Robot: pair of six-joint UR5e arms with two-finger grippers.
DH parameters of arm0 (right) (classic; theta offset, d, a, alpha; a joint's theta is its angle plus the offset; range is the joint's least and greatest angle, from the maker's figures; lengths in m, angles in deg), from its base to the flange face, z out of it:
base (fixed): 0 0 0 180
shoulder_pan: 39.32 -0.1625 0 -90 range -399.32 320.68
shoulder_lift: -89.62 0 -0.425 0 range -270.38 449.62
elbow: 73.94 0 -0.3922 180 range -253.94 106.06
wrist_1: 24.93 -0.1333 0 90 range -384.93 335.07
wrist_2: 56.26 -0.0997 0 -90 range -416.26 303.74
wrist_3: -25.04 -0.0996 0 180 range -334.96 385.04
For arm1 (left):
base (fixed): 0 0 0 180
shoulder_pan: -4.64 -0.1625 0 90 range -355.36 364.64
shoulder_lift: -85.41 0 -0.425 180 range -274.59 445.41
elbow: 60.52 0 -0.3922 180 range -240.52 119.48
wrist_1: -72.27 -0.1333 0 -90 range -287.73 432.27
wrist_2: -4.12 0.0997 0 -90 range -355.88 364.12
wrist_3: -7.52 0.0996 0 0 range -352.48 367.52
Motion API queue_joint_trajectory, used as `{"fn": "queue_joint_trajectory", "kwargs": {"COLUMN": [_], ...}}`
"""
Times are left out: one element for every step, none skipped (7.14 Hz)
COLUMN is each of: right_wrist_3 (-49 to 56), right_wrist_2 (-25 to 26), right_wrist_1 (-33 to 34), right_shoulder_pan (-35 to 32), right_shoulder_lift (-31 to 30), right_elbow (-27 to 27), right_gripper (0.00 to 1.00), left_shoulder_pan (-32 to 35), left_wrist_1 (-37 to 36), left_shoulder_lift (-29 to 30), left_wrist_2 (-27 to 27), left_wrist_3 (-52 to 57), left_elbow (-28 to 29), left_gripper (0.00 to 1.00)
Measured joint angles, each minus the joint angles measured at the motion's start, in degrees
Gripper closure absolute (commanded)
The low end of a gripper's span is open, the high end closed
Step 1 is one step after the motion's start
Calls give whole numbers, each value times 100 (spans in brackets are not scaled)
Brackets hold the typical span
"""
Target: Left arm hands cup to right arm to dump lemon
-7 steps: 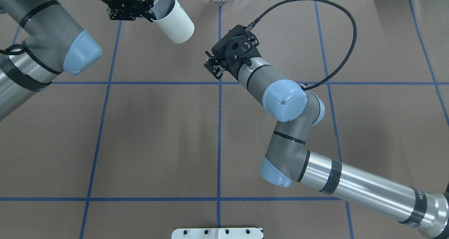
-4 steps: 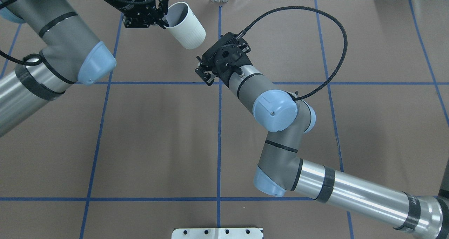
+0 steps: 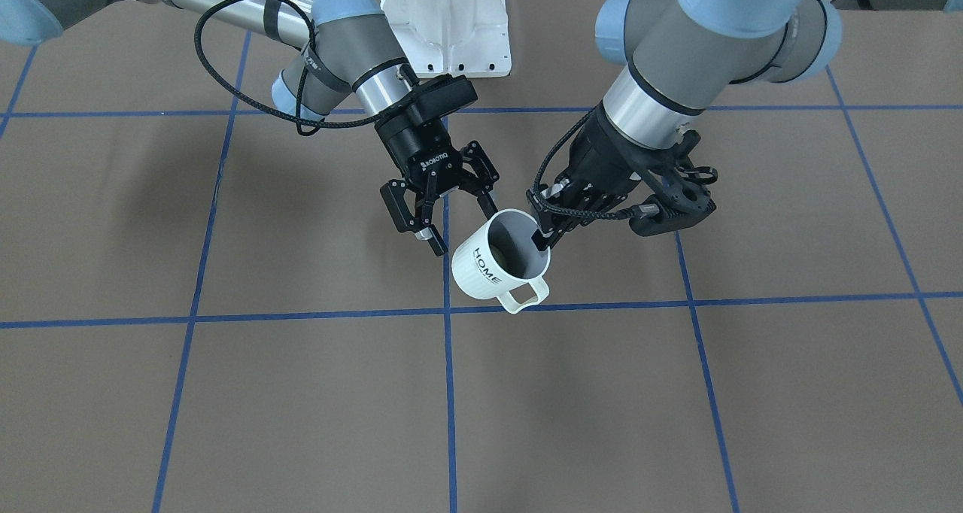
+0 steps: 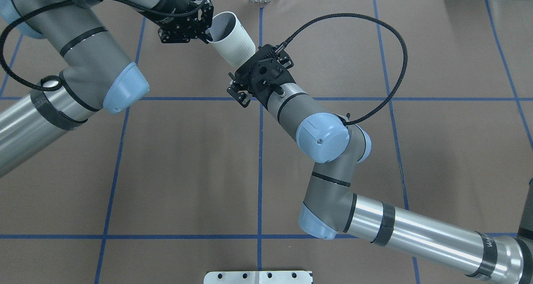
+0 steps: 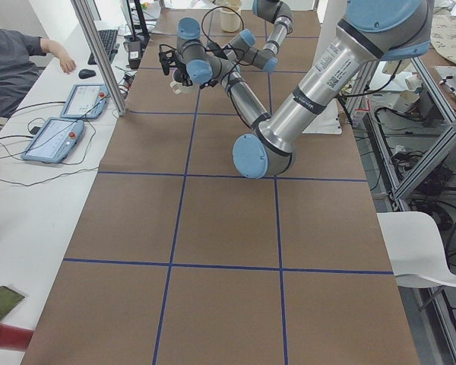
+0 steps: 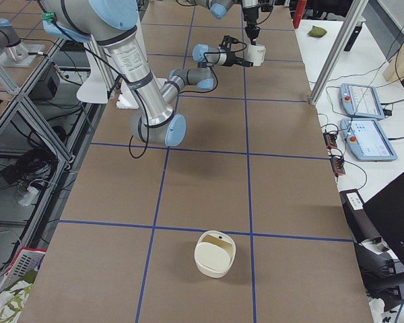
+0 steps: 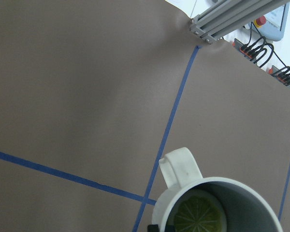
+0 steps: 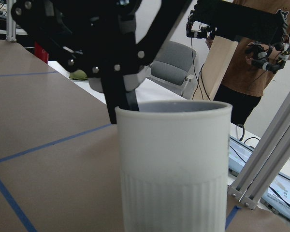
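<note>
The white cup [image 3: 489, 272] with "HOME" lettering hangs tilted above the table, handle toward the operators' side. The yellowish lemon [image 7: 199, 215] lies inside it and also shows in the front-facing view [image 3: 502, 258]. My left gripper [image 3: 540, 239] is shut on the cup's rim, one finger inside the mouth. In the overhead view the left gripper [image 4: 207, 37] holds the cup [image 4: 233, 44] near the table's far middle. My right gripper [image 3: 460, 227] is open right beside the cup's body. Its wrist view shows the cup [image 8: 176, 159] very close ahead.
A cream container [image 6: 214, 254] stands on the table toward the robot's right end. The white robot base plate [image 3: 451, 24] is at the near middle edge. Operators stand and sit beyond the far side [image 8: 251, 72].
My left arm has carried the cup rightward toward the table's centre line. My right gripper has moved left and back, closing the gap to the cup.
</note>
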Motion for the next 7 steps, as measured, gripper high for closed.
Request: {"fn": "queue_joint_trajectory", "kwargs": {"right_wrist_3": [2, 6, 8, 9, 9, 11, 17], "right_wrist_2": [0, 0, 0, 0, 0, 0, 0], "right_wrist_1": [-24, -61, -77, -83, -85, -86, -86], "right_shoulder_pan": [7, 15, 19, 21, 23, 23, 23], "right_shoulder_lift": [-24, -44, -55, -60, -61, -61, -68], "right_elbow": [17, 23, 26, 27, 30, 33, 35], "right_gripper": [2, 2, 2, 2, 2, 2, 2], "left_shoulder_pan": [-11, -20, -38, -69, -96, -121, -148], "left_wrist_1": [-10, -18, -21, -24, -28, -30, -31], "left_shoulder_lift": [-1, -8, -16, -24, -33, -39, -42], "left_wrist_2": [8, 18, 28, 35, 40, 43, 43], "left_wrist_3": [-1, -1, -1, -1, -1, -1, -1], "left_elbow": [-32, -64, -94, -119, -139, -156, -167], "left_gripper": [100, 100, 100, 100, 100, 100, 100]}}
